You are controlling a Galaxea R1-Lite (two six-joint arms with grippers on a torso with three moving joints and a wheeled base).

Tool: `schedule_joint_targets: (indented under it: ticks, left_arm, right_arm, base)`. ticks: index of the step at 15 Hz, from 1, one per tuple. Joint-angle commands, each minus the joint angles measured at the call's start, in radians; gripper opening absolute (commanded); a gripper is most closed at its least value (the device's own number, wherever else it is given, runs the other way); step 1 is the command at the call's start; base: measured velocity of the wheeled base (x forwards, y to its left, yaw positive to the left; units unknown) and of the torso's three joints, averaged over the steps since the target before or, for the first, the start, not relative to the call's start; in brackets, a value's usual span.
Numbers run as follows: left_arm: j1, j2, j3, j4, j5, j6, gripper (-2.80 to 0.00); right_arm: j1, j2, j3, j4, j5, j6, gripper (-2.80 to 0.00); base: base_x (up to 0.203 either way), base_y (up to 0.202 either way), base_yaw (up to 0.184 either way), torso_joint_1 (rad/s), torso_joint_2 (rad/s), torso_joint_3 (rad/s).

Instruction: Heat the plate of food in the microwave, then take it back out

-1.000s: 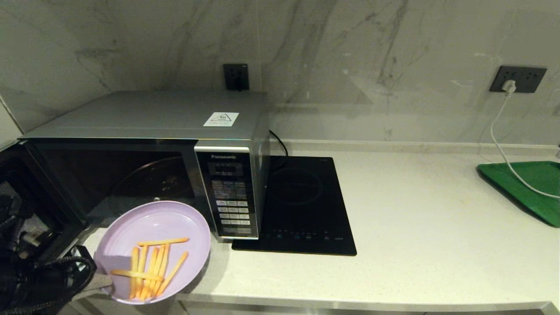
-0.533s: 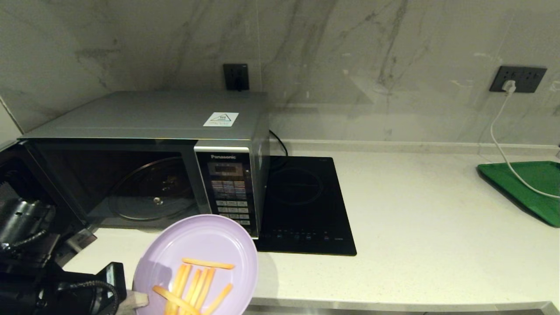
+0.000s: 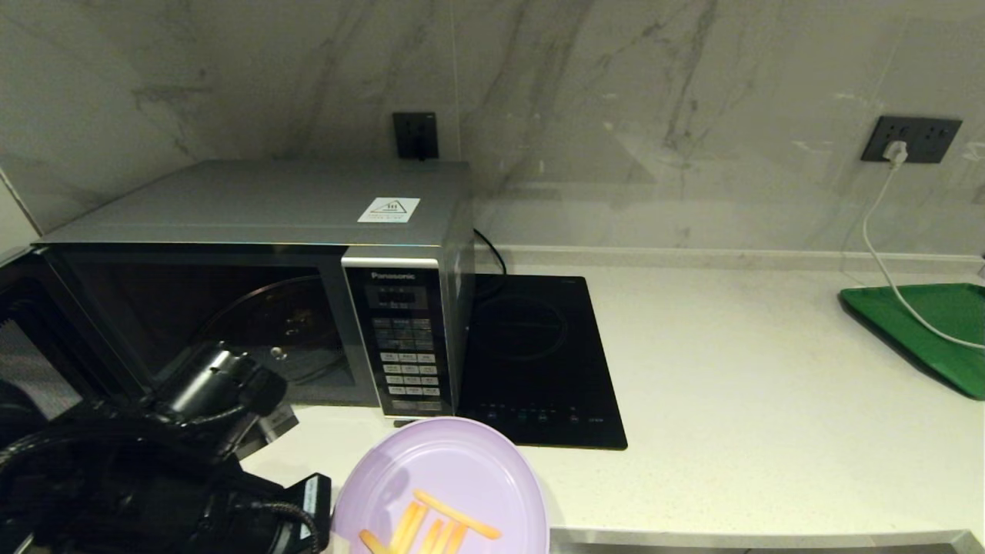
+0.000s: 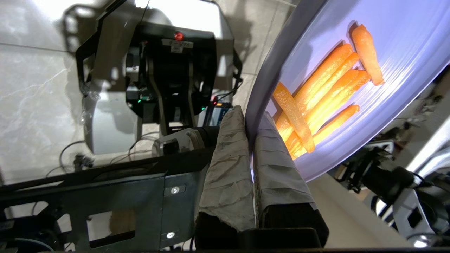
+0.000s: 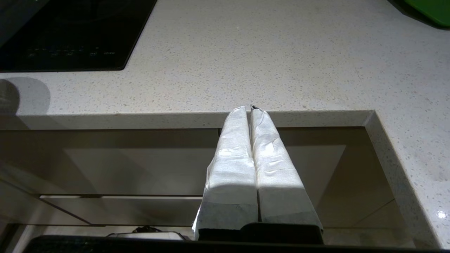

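Plate is held over the tabletop's front edge, before the microwave, its rim pinched between the closed left gripper's fingers. Judged light, stiff, slippery; loose fries could slide. Right gripper is parked, closed, empty.

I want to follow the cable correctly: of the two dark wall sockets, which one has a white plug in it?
The right-hand socket, above the green tray. Its white cable runs down onto that tray; the socket behind the microwave has none.

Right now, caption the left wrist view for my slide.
Left gripper, jaws clamped on the rim of the plate of food, carries it in the air with its orange sticks.
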Motion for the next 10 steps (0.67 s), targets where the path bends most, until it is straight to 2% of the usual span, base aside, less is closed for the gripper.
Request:
schedule_joint_targets:
  ticks: [1, 10]
  left_arm:
    - [-0.042, 0.183, -0.102, 0.017, 0.012, -0.010, -2.80]
    - [-0.132, 0.486, -0.587, 0.200, 0.015, -0.038, -2.80]
  right_arm:
    - [0.000, 0.002, 0.001, 0.001, -0.001, 0.001, -2.80]
    - [0.000, 0.002, 0.000, 0.001, -0.001, 0.001, -2.80]
  base:
    - [0.000, 0.000, 0.000, 0.000, 0.00, 0.000]
    - [0.000, 0.000, 0.000, 0.000, 0.00, 0.000]
